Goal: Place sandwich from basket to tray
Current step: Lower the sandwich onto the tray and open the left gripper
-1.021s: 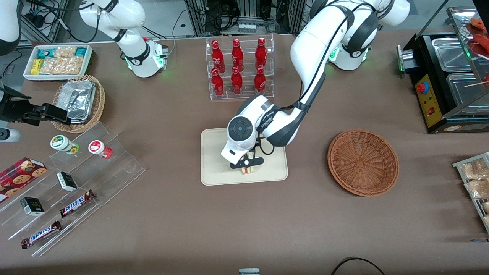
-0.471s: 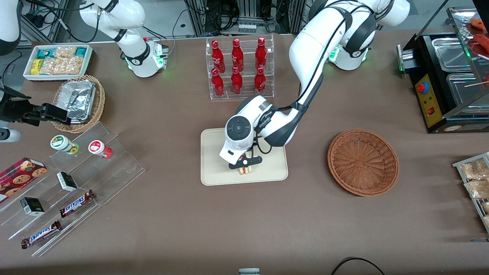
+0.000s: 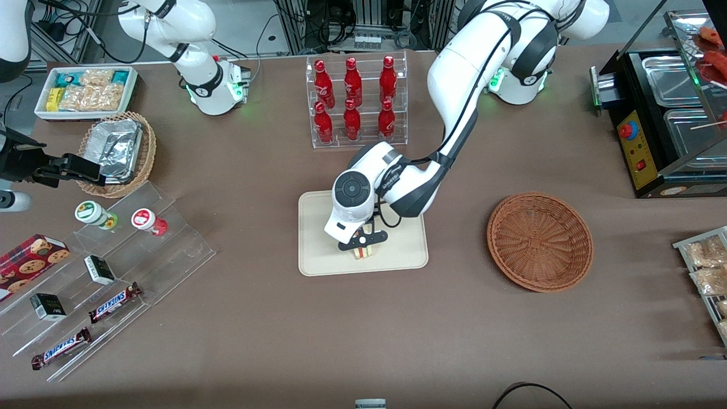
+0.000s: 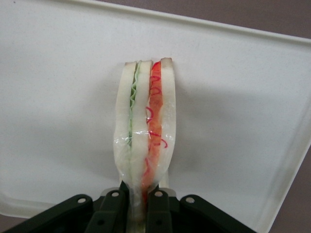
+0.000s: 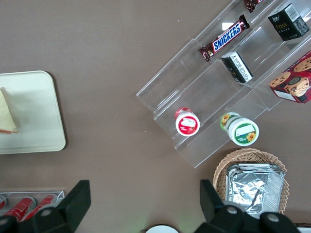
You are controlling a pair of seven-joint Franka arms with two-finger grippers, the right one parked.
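Observation:
My left gripper (image 3: 362,243) is shut on the sandwich (image 3: 363,251), a wedge of pale bread with red and green filling, and holds it over the cream-beige tray (image 3: 318,250), just above or touching its surface. In the left wrist view the fingers (image 4: 158,208) pinch the wrapped sandwich (image 4: 146,131) at its narrow end above the tray (image 4: 58,97). The reddish-brown wicker basket (image 3: 539,241) stands beside the tray, toward the working arm's end, with nothing in it.
A clear rack of red bottles (image 3: 355,102) stands farther from the camera than the tray. A tan basket with a foil container (image 3: 116,150), a white snack tub (image 3: 85,91) and a clear stepped display (image 3: 108,267) lie toward the parked arm's end. A black food warmer (image 3: 664,113) stands at the working arm's end.
The gripper with the sandwich has shifted slightly over the tray, toward the parked arm's end and a little away from the camera.

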